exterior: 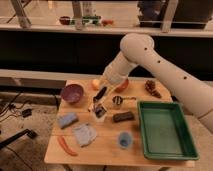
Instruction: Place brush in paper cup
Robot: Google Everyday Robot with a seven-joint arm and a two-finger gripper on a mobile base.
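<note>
Gripper [98, 101] hangs well over paper cup [100, 115], mid-table; can't tell if claw is spread or pinching. Brush [102, 92] is tilted at the claw, lower end above cup rim. Risk: cup's light & brush longer, so an off-centre drop could tip it over.

- My hand [99, 103] hangs well above the paper cup [100, 115], mid-desk. The arm [150, 60] slants in from the upper right and closes off that side.
- It is tight on the right: a metal cup [118, 101] and a dark block [123, 117] stand just beside the paper cup.
- On the left I see a lane of bare wood before the purple bowl [72, 93] and the blue sponge [67, 119].
- In front, open desk [103, 145] lies between the cloth [84, 134] and the blue cup [124, 140].
- The green tray [143, 131] fills the right end.
</note>
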